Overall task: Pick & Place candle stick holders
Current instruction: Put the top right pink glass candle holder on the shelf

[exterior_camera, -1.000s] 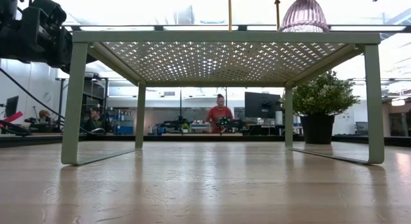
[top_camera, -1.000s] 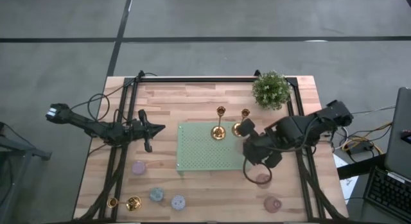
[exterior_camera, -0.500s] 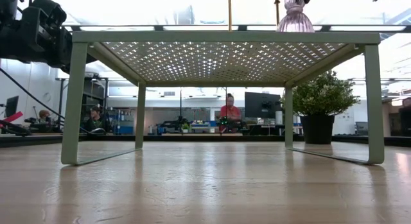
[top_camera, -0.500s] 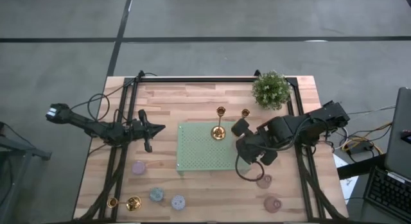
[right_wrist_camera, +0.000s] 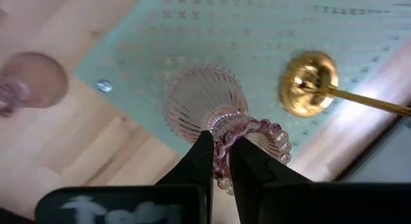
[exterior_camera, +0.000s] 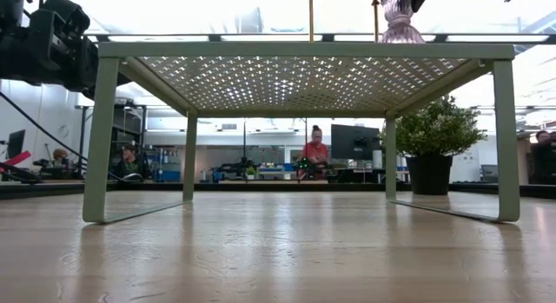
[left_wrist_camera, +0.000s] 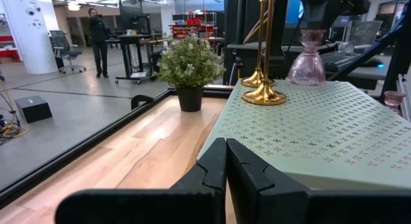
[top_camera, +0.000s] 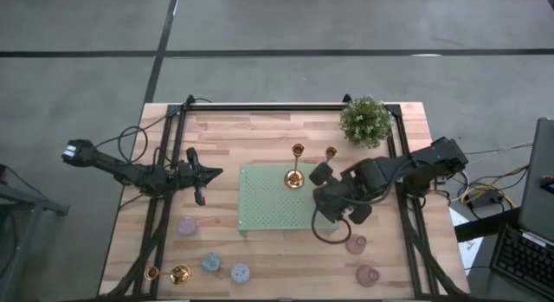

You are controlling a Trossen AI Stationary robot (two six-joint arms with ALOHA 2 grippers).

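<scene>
The right gripper [right_wrist_camera: 220,161] pinches the beaded rim of a pink ribbed glass holder [right_wrist_camera: 207,103], its base resting on the green perforated shelf [top_camera: 275,207] near the shelf's 3 o'clock edge. At the holder's 10 o'clock a gold holder [top_camera: 295,175] stands upright on the shelf; another gold holder [top_camera: 330,154] shows by the arm. The left gripper [left_wrist_camera: 226,161], fingers pressed together and empty, waits at the shelf's 9 o'clock. More small round holders [top_camera: 187,225] sit on the table [top_camera: 260,129] toward 6 o'clock, with a potted plant [top_camera: 365,120] at 1 o'clock
</scene>
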